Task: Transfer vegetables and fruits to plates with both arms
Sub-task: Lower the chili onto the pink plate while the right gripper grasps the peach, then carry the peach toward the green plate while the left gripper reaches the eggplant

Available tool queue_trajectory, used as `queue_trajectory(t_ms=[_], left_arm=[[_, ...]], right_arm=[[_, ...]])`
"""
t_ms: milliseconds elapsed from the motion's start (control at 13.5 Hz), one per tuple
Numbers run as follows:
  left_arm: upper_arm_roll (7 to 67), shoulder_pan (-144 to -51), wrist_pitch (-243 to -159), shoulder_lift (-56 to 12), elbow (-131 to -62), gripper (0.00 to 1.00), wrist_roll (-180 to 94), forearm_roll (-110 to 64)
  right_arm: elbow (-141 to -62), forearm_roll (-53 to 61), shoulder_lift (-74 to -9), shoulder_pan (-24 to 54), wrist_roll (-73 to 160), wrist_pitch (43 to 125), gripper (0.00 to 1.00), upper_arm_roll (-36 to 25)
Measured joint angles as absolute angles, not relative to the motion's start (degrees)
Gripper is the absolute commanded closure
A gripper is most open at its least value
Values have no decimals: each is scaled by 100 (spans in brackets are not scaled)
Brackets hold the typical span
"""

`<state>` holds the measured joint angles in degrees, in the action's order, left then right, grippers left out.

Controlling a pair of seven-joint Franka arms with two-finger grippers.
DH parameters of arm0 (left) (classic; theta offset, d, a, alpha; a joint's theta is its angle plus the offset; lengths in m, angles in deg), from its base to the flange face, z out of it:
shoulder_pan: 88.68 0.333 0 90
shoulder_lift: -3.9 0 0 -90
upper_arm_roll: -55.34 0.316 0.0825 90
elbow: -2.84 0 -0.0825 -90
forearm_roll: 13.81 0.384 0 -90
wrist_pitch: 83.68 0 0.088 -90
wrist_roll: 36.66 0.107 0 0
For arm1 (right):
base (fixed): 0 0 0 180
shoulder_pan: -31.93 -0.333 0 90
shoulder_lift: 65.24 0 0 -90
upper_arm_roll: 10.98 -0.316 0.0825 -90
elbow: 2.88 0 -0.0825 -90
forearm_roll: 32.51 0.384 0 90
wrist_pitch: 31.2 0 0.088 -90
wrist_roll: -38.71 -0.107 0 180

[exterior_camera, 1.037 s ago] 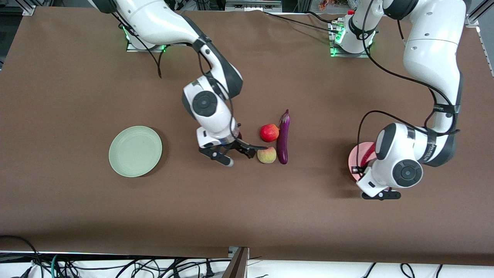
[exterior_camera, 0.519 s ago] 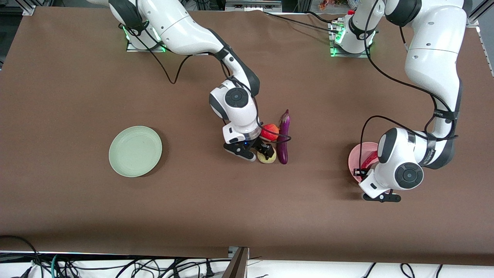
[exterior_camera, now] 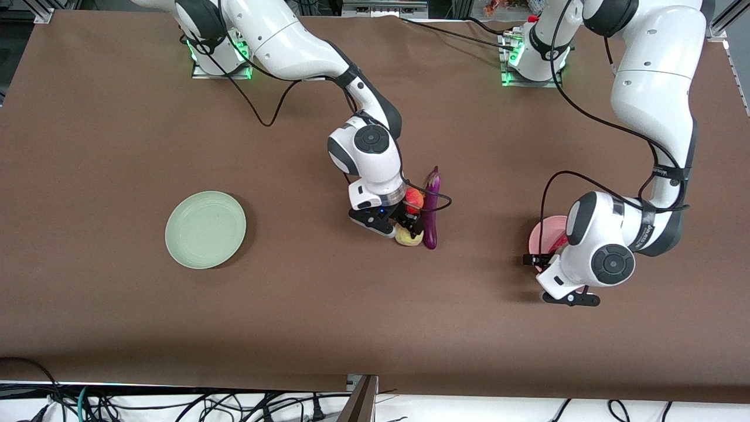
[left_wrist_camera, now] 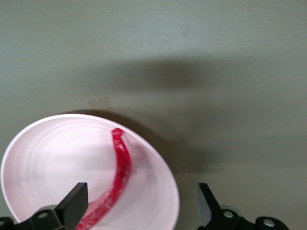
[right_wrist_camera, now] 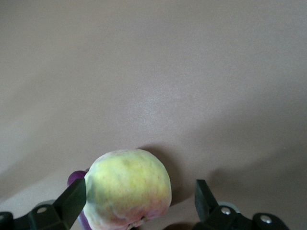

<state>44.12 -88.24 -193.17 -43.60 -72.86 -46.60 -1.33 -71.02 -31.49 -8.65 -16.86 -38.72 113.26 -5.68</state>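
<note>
I see the curved red chili pepper [left_wrist_camera: 120, 177] already on the round pink plate [left_wrist_camera: 43, 158], my left claw [left_wrist_camera: 141, 211] open above it. My right claw [right_wrist_camera: 139, 208] straddles the yellowish-pink peach [exterior_camera: 408, 237], open. Red fruit [exterior_camera: 415, 200], glossy purple eggplant [exterior_camera: 432, 208] remain on the tabletop [exterior_camera: 117, 117]; pale green plate [exterior_camera: 205, 230] empty.

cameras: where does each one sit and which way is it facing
Front view: high across the table, facing both arms, right pincer at the peach.
Left wrist view: on that wrist, over the pink plate holding the chili; open fingertips show.
Right wrist view: on that wrist; open pincer around the peach, shared with the front view.
</note>
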Motion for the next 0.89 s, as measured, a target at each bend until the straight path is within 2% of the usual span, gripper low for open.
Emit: queue_trajectory(t_ms=[444, 519, 593, 815, 889], left_arm=[[4392, -8842, -19259, -4319, -7276, 0, -4661, -133], [4397, -8832, -19255, -4319, -7276, 0, -4661, -133], [4397, -8830, -19254, -4319, -7276, 0, -4661, -133], [4382, -8842, -19254, -4319, -7276, 0, -4661, -133], [4374, -8848, -19254, -4319, -7276, 0, -4665, -133]], right_arm=[[-7091, -3149, -775, -1839, -4251, 11511, 1, -568], [-7091, -3149, -739, -1850, -4257, 11549, 6, -568], [-7090, -3149, -713, -1851, -4258, 11578, 20, -566], [-7035, -3292, -702, -1853, -4258, 11630, 76, -560], [-7034, -3394, -702, -1853, -4257, 11629, 87, -560]])
